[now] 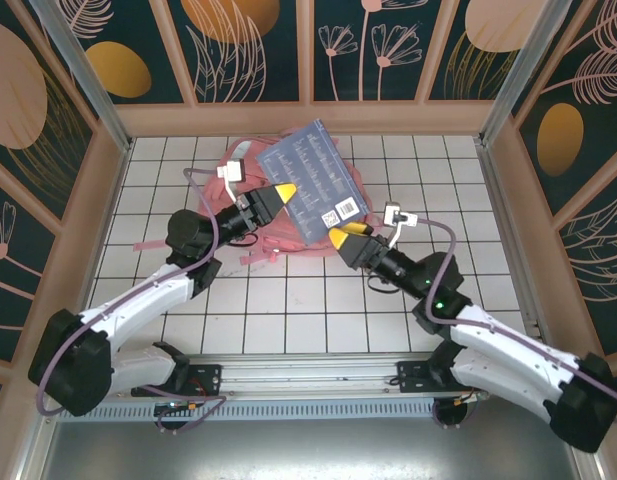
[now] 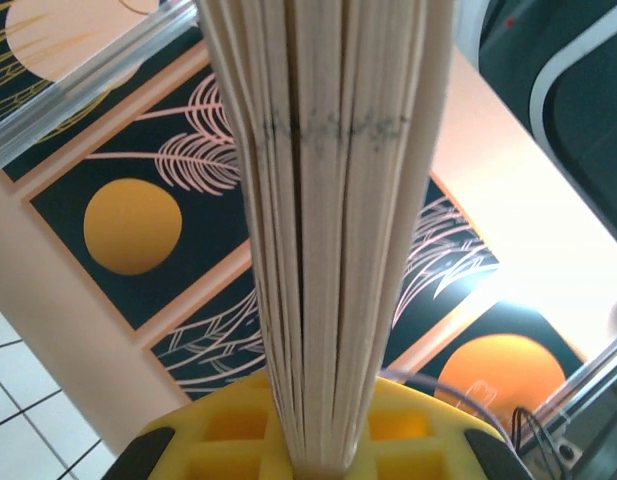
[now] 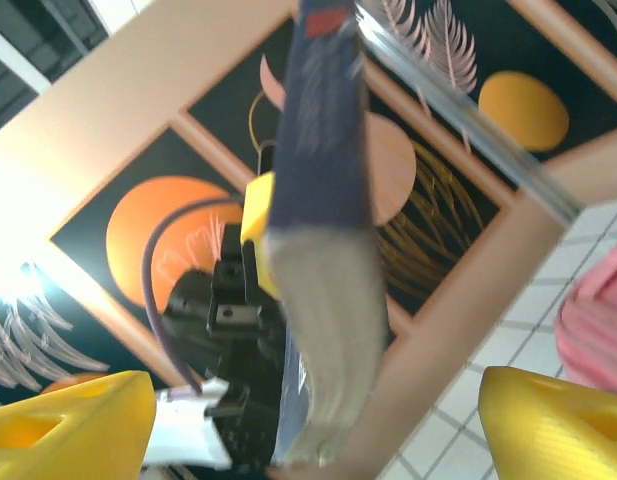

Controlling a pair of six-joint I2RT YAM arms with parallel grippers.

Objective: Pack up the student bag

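Black-white arms (image 1: 138,300); yellow left claw (image 1: 284,190), right claw (image 1: 338,237); purple cables (image 3: 145,270).

The book (image 1: 313,180) has a smooth, slightly shiny dark blue cover. Its pages (image 2: 328,250) are plain matt paper with rough-looking edges. The student bag (image 1: 298,243) is soft pink cloth. The left gripper (image 1: 285,189) and the right gripper (image 1: 338,235) have fingers (image 3: 73,420) of smooth yellow plastic. The table (image 1: 318,300) is white tiles with a dull shine. The rail (image 1: 308,410) along its near edge is grey metal.
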